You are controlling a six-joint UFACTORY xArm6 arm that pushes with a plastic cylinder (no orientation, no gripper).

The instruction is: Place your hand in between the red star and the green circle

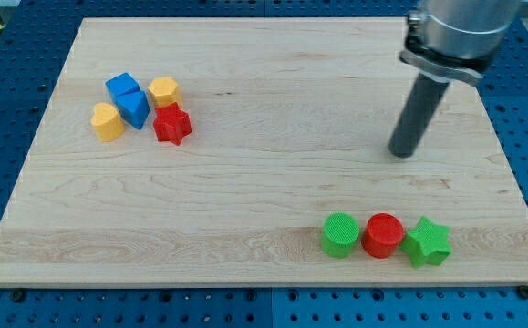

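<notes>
The red star lies at the view's upper left, at the right end of a cluster of blocks. The green circle lies at the view's lower right, leftmost in a row of three. My tip moves just over the board at the view's right, above and a little right of the green circle, far to the right of the red star. It touches no block.
Two blue blocks, a yellow hexagon and a yellow block crowd next to the red star. A red circle and a green star sit right of the green circle. The wooden board rests on a blue pegboard table.
</notes>
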